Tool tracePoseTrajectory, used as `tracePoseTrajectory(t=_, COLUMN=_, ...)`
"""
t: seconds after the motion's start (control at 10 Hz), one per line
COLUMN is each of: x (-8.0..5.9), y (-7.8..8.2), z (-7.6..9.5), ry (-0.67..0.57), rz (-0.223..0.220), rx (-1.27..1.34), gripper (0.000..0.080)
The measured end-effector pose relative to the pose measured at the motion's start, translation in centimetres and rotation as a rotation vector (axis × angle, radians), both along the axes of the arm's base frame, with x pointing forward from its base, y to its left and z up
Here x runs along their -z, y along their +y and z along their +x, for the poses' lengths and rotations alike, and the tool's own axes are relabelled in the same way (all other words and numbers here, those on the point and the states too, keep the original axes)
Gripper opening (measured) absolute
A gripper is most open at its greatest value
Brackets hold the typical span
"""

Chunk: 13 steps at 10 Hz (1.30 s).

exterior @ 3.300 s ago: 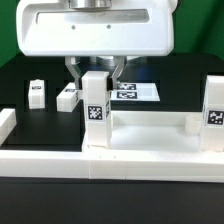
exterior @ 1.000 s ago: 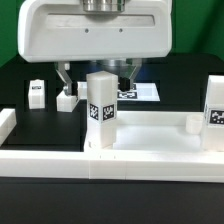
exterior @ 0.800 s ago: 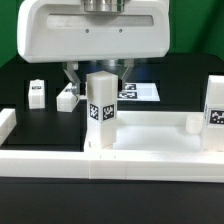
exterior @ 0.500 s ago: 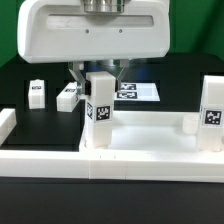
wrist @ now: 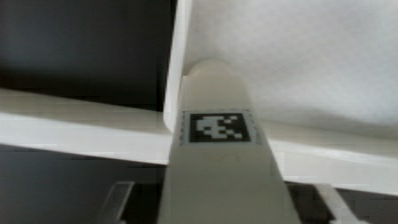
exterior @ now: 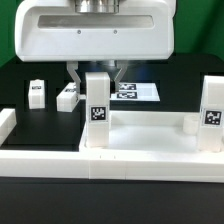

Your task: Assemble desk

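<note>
The jaws are closed on the top of an upright leg [exterior: 96, 105]. One grey finger [exterior: 75, 72] shows on each side of it, but the contact itself is hidden under the wide white housing [exterior: 95, 38]. The upright leg stands at the end of the tabletop [exterior: 150, 131] towards the exterior view's left. Its foot merges with the white rim and the border wall [exterior: 50, 160], so its seating cannot be made out. A second leg [exterior: 212, 110] stands at the tabletop's other end, cut off by the frame edge. A third leg [exterior: 37, 92] and a fourth leg [exterior: 68, 96] lie on the black bench [exterior: 20, 68] behind, and the upright leg partly covers the marker board [exterior: 137, 91]. The wrist view is blurred, showing the upright leg and its tag [wrist: 217, 127], the fingers, the tabletop [wrist: 302, 50] and the border wall.
</note>
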State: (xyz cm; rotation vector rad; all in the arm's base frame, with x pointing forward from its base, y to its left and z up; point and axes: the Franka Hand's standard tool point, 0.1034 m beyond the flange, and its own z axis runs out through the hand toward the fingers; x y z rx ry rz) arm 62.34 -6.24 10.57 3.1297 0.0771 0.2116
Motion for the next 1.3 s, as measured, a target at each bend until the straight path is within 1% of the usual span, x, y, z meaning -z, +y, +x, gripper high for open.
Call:
tracePoseTrajectory(t=0.3, x=0.08, y=0.08, z=0.01, ry=-0.013, rz=0.05, rx=0.351, gripper=0.0291)
tracePoseTrajectory(t=0.7, x=0.16, y=0.59, z=-0.08, ry=-0.005, rz=0.117, rx=0.815, gripper=0.0291)
tracePoseTrajectory(t=0.8, x=0.16, y=0.63, z=-0.13, ry=-0.006, rz=0.126, rx=0.914, gripper=0.0291)
tracePoseTrajectory(t=0.9, x=0.14, y=0.54, z=-0.13, ry=-0.006, rz=0.129, rx=0.935, gripper=0.0291)
tracePoseTrajectory(t=1.0, x=0.16, y=0.6, z=-0.13, ry=-0.006, rz=0.128, rx=0.924, gripper=0.0366)
tracePoseTrajectory(t=1.1, x=0.17, y=0.62, z=-0.13, ry=-0.006, rz=0.124, rx=0.896, gripper=0.0502)
tracePoseTrajectory(t=1.2, x=0.16, y=0.66, z=-0.11, ry=-0.006, rz=0.12, rx=0.864, gripper=0.0502)
tracePoseTrajectory(t=1.3, x=0.09, y=0.75, z=-0.02, ry=-0.008, rz=0.121, rx=0.862, gripper=0.0625)
